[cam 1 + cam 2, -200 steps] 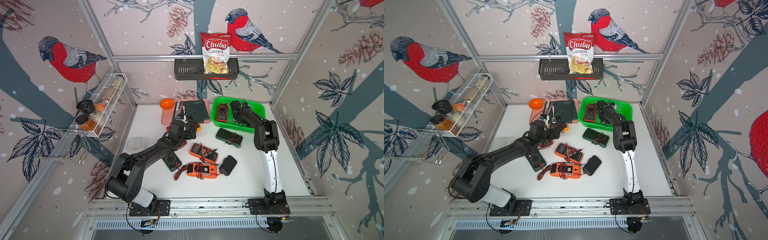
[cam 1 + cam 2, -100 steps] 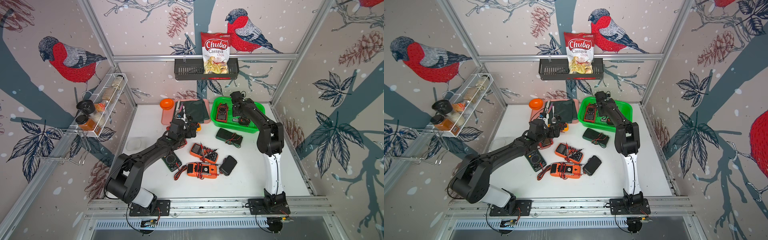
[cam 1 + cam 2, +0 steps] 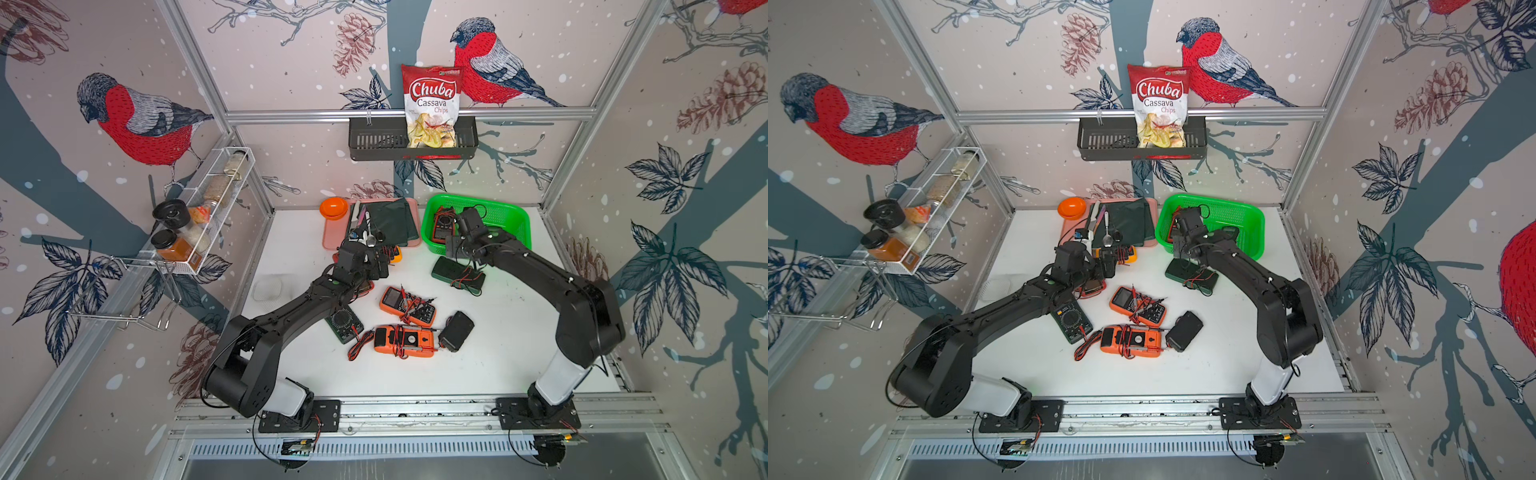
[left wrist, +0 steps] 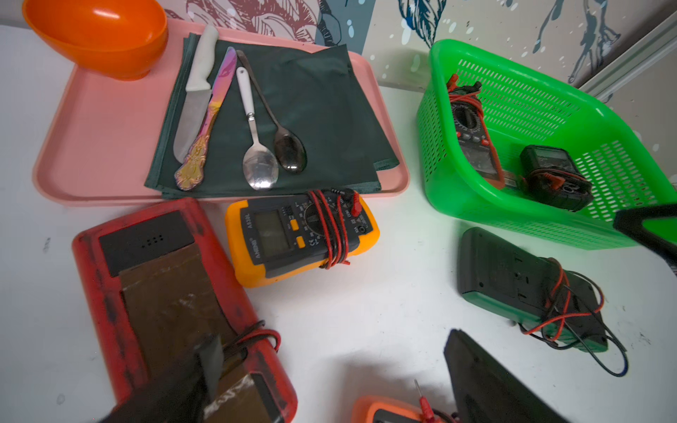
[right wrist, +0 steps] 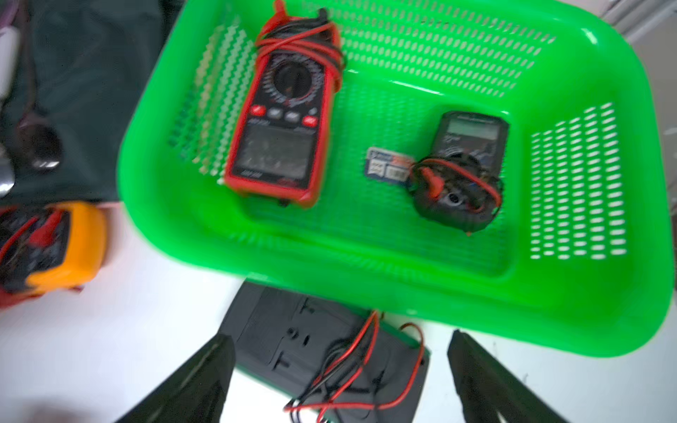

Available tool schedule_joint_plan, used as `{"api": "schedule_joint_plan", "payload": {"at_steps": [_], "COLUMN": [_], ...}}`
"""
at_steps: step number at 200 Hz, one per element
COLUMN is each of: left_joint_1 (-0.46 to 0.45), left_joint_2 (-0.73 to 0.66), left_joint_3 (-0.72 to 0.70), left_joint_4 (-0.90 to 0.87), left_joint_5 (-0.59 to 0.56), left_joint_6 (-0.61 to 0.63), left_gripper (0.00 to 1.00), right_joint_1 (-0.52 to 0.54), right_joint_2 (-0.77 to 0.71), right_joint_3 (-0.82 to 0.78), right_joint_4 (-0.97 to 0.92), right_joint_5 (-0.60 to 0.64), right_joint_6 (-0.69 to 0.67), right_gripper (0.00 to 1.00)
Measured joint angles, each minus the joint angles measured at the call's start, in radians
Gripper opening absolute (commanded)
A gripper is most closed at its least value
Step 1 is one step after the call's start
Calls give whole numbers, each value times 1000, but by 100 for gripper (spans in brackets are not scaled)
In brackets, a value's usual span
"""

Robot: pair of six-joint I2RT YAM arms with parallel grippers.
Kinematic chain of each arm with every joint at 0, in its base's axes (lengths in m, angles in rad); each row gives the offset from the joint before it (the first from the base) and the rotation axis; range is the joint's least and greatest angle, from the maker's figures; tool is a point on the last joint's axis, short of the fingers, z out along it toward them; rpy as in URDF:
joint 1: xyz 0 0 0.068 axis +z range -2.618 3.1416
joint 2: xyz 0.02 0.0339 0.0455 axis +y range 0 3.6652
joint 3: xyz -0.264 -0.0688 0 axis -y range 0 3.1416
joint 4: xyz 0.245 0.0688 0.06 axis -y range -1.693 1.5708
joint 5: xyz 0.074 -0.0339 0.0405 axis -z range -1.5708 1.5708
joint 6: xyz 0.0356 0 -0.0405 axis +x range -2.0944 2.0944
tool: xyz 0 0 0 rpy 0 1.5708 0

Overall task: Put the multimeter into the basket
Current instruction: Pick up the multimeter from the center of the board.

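The green basket (image 3: 515, 210) (image 5: 622, 73) stands at the back right. On its floor lie a red-and-black multimeter (image 5: 282, 132) (image 3: 441, 226) and a small black multimeter (image 5: 461, 164) wrapped in leads. My right gripper (image 5: 339, 338) (image 3: 459, 249) hangs open and empty at the basket's front rim, above a dark green multimeter (image 5: 293, 340) (image 3: 457, 274) lying face down on the table. My left gripper (image 4: 329, 351) (image 3: 376, 262) is open over the table, between a face-down red multimeter (image 4: 165, 293) and a yellow one (image 4: 300, 234).
Several more meters and a black case (image 3: 456, 330) lie mid-table with loose leads. A pink tray (image 3: 332, 232) with cutlery, a dark cloth and an orange bowl (image 3: 333, 206) sits left of the basket. A black wall rack (image 3: 374, 143) and a white wire rack (image 3: 199, 232) hang above.
My right gripper opened, left the small black multimeter in the basket and drew back over the front rim. The left arm stayed put.
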Motion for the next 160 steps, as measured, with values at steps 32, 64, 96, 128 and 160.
{"api": "schedule_joint_plan", "payload": {"at_steps": [32, 64, 96, 128, 160], "left_joint_1": [5, 5, 5, 5, 5], "left_joint_2": [-30, -46, -47, -46, -37], "left_joint_3": [-40, -74, -86, -92, -93], "left_joint_4": [-12, -15, -15, -15, -14], "left_joint_5": [-11, -20, -19, -14, 2], "left_joint_6": [-27, -45, -48, -49, -51], "left_gripper": [98, 98, 98, 98, 98], "right_joint_1": [119, 241, 320, 365, 365], "right_joint_2": [-77, -105, -108, -166, -246], "right_joint_3": [-135, -238, -298, -365, -469], "right_joint_4": [14, -45, -114, -149, -139], "right_joint_5": [7, 44, 65, 46, -9], "right_joint_6": [88, 294, 511, 657, 747], "right_gripper": [100, 100, 100, 100, 100]}}
